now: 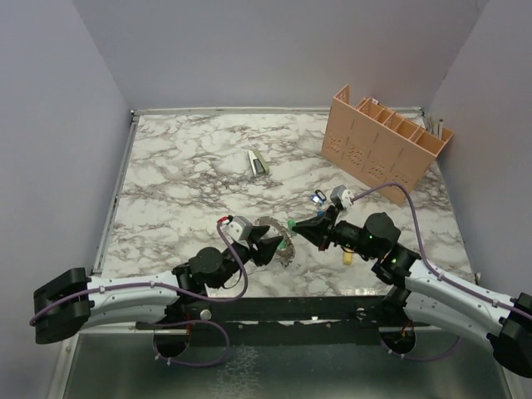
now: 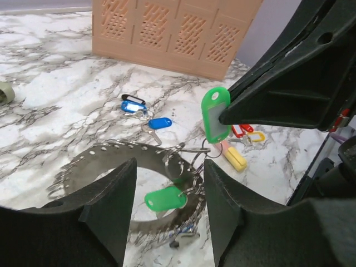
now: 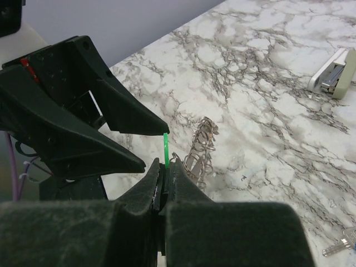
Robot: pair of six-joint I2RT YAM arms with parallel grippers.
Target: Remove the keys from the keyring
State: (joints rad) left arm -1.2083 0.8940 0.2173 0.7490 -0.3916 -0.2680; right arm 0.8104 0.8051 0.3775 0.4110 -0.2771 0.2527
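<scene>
Where my left gripper (image 2: 169, 172) is: high over the surface, pointing level at the keyring, its two fingers (image 2: 105, 211) standing apart with nothing pinched. A bit of the ring's band sits ahead of the gap.
Keyring (image 2: 94, 161): hanging in the air from the held green key, in the middle, near both arms. I think it is stiff, springy metal and heavier than the keys, so it may swing along when a key is pulled. The best place to hold it is the wide band, close to the keys.
Second green key (image 2: 165, 199): hanging in the air ahead of my left fingers. It looks hooked to the ring, but I cannot be sure.
Held green key (image 2: 216, 114): up off the surface, just beside the ring, with a thin wire loop running down to it. I guess it is light and small. The smooth plastic could slip, so the flat sides are the spot to pinch.
Right gripper (image 3: 165, 169): closed tight on the held green key's head.
Blue keys (image 2: 160, 123): loose on the surface past the ring, apart from it.
Red and yellow tags (image 2: 247, 132): on the surface to the right, not my job.
Rack (image 1: 386, 137): far right at the back, with slots open on top. I see nothing in them, but I cannot see to the bottom.
</scene>
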